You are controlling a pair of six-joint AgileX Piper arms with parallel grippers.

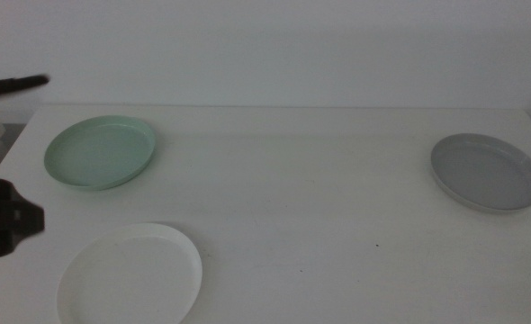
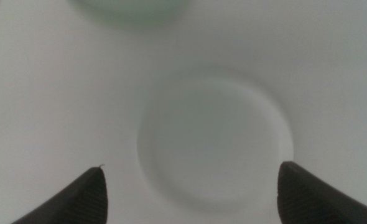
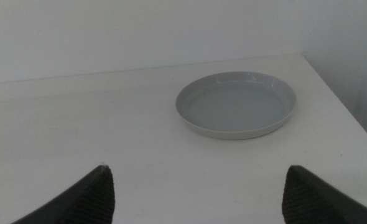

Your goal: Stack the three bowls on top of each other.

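The left pincer (image 2: 190, 193) hangs wide over the white bowl (image 1: 129, 274), lined up to grab; the right pincer (image 3: 196, 193), wide too, faces the grey bowl (image 3: 236, 104).

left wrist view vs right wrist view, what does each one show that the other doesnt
Only the left wrist view shows the white bowl, lying below the open left tool, and the edge of the green bowl beyond it. Only the right wrist view shows the grey bowl, sitting ahead of the open right tool near the table's corner. Both show the white table, and neither tool holds anything.
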